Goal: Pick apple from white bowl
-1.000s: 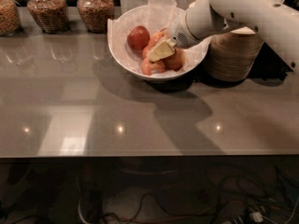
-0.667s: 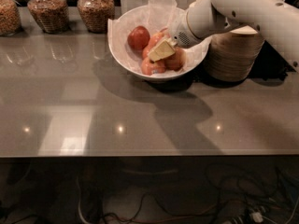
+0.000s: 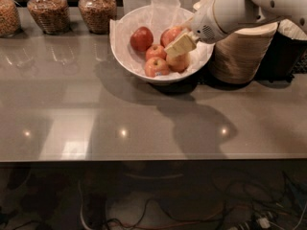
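The white arm (image 3: 235,6) comes in from the upper right and slopes down leftward into the white bowl (image 3: 124,59). Its gripper (image 3: 180,45) sits at the bowl's right half, the pale tip low among the fruit. The jaws are shut; whether they are pinching anything thin cannot be told. The apple (image 3: 179,63), orange with a yellowish blush, lies in the bowl directly under that tip, its top hidden by it.

Against a second ago, the gripper has shifted a little to the right and upward, uncovering more fruit. The bowl and the jars have not moved.

Three glass jars of grain stand along the back left of the tabletop (image 3: 96,119): one (image 3: 5,14) at the edge, then a second (image 3: 45,11) and a third (image 3: 97,8). In the bowl, crinkled tissue paper (image 3: 163,6) rises behind a dark red apple (image 3: 142,38), two smaller apples (image 3: 156,67) and a red-orange one (image 3: 170,34) half behind the gripper. Stacked beige paper bowls (image 3: 240,56) stand just beside the bowl's right rim, under the arm.
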You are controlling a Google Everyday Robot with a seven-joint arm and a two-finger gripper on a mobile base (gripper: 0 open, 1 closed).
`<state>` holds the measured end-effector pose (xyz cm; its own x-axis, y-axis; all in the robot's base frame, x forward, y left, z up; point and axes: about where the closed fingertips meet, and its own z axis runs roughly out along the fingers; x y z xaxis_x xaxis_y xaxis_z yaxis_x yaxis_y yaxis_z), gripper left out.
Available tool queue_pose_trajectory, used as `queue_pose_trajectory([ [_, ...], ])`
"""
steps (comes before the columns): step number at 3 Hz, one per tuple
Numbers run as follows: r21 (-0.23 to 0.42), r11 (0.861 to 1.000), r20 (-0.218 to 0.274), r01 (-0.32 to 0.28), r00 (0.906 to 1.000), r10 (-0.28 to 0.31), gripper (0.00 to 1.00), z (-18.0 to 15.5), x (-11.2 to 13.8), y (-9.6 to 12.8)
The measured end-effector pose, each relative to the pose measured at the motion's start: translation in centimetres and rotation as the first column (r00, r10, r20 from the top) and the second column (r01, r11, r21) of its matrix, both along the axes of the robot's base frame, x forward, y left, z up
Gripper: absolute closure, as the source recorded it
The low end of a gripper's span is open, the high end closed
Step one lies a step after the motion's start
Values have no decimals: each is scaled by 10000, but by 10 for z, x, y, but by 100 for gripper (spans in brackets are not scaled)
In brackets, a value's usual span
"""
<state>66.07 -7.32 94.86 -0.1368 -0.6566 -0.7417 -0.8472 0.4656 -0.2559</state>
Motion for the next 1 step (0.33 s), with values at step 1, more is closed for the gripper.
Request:
queue_pose_trajectory([
  [1, 140, 9986, 393, -512, 9979, 506, 100, 21, -31, -14],
])
